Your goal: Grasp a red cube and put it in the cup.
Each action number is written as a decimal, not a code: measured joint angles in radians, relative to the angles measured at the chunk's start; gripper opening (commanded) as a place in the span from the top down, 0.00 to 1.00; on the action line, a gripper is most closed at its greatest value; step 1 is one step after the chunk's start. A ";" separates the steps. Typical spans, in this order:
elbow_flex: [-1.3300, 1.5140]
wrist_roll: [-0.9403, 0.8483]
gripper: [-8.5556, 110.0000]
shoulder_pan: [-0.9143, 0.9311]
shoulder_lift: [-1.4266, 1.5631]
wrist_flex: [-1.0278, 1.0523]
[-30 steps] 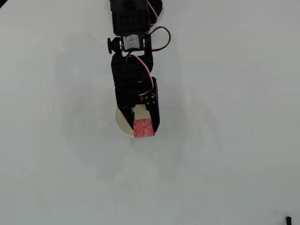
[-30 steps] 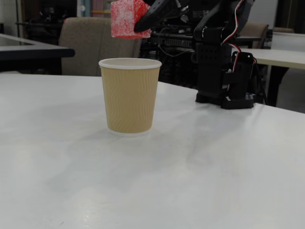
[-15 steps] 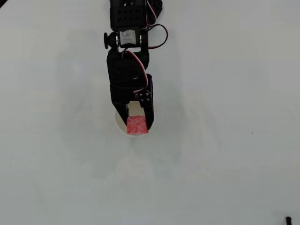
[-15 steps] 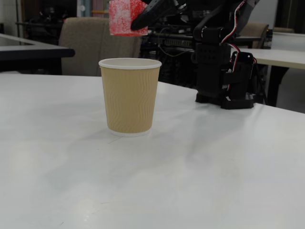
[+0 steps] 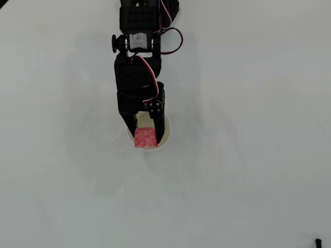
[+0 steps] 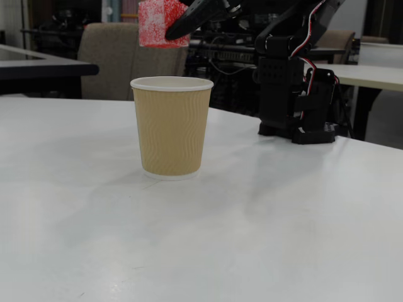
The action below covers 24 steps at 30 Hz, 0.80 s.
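I'm holding the cube (image 6: 162, 23) in the claw (image 5: 145, 135), jaws pinching it from both sides, well above the cup (image 6: 171, 126). In the overhead view the cube (image 5: 146, 138) is sitting over the cup's (image 5: 164, 135) mouth but toward the lower-left part of the rim, not centred. In the fixed view it's hanging over the left half of the opening, clear of the rim.

I'm judging the risk as a miss on release: the cube is about half the mouth's width, so off-centre like this it could clip the rim and bounce out onto the table (image 6: 283, 226). The drop height is adding to that, since a spongy cube is likely to rebound. A paper cup looks light, so a rim hit, or a finger touching it if I'm lowering, could tip it. I'm wanting it more centred and lower before opening.
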 measured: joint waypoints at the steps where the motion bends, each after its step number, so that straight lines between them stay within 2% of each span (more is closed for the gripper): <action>1: 0.000 0.003 0.89 0.000 0.002 0.006; 24: 0.000 0.003 0.89 0.000 0.092 0.084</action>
